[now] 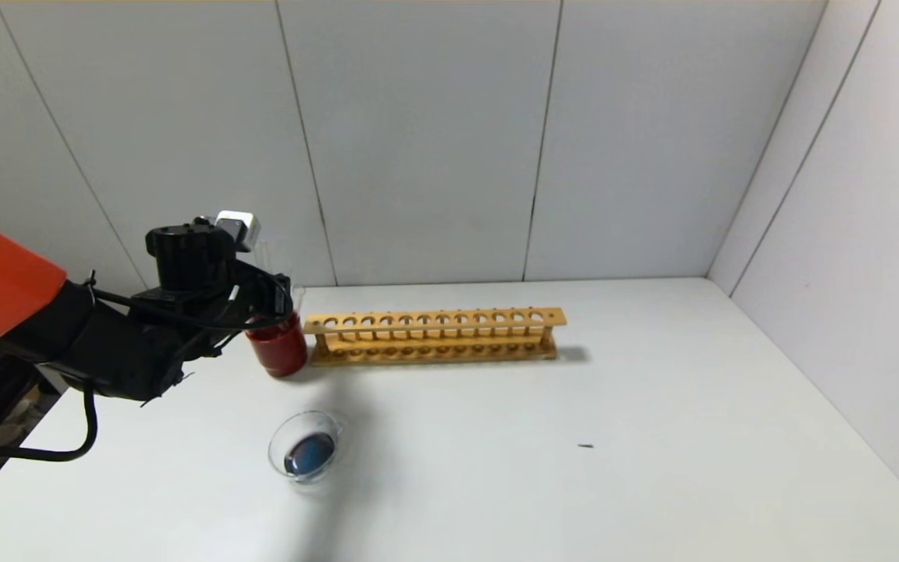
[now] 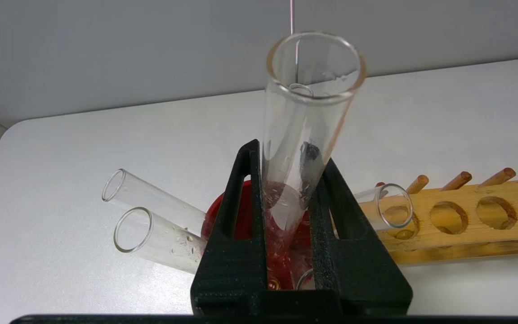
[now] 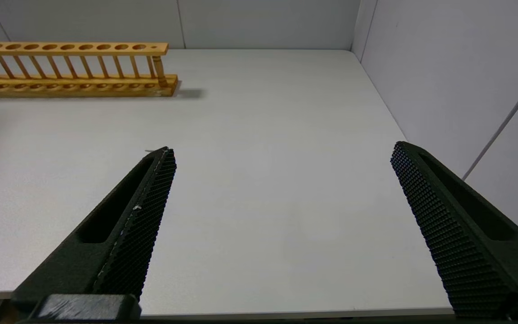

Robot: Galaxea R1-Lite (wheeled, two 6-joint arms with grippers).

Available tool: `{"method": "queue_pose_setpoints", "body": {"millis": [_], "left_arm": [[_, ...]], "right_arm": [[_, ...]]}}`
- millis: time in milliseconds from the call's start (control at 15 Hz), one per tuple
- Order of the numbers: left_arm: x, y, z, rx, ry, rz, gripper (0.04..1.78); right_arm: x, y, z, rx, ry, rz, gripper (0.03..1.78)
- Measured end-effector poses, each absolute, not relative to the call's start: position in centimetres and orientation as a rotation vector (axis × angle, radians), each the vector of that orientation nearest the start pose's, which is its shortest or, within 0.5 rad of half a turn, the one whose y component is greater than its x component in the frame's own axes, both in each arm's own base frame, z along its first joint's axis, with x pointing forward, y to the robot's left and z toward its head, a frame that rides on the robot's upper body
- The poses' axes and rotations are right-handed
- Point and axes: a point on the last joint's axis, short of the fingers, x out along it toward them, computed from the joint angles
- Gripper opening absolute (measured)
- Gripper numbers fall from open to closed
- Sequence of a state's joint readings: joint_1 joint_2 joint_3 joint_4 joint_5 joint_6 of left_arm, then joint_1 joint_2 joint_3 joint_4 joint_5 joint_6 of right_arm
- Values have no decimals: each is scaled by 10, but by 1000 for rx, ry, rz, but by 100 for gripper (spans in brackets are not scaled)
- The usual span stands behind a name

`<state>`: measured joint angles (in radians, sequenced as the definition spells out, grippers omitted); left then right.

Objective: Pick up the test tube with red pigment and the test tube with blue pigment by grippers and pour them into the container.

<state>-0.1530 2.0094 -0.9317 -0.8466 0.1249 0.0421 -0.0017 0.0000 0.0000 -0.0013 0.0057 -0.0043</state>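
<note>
My left gripper (image 1: 266, 300) (image 2: 288, 155) is shut on a clear test tube (image 2: 308, 103) that stands tilted in the dark red cup (image 1: 279, 347) (image 2: 243, 216). The tube's bottom is hidden behind the fingers, so I cannot tell the colour of its liquid. No tube shows orange-red or teal-blue liquid. The clear glass container (image 1: 278, 441) sits on the table in front of the cup and holds a dark blue pool (image 1: 309, 454). My right gripper (image 3: 282, 148) is open and empty over the table's right part, out of the head view.
Three more clear tubes (image 2: 151, 198) (image 2: 160, 238) (image 2: 385, 207) lean out of the cup. An empty wooden tube rack (image 1: 434, 336) (image 2: 466, 220) (image 3: 70, 67) stands right of the cup. Grey walls close the back and right. A small dark speck (image 1: 586, 446) lies on the table.
</note>
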Motion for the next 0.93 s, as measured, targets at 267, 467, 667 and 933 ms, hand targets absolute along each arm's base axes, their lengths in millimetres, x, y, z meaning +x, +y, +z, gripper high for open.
{"method": "queue_pose_setpoints", "body": {"millis": [267,467,667,933], "left_arm": [[371,-54,129,73,231,-33,37],[370,-54,128,77,233,-34,62],[370,-54,128,76,233,-32,112],[370,-54,129,76,231,-32,162]], "right_arm": [[-23,0,76,-4,-1,4,175],[-23,0,76,-4,-1,4,175],[-23,0,76,-4,-1,4,175],[-23,0,76,-4,-1,3,175]]}}
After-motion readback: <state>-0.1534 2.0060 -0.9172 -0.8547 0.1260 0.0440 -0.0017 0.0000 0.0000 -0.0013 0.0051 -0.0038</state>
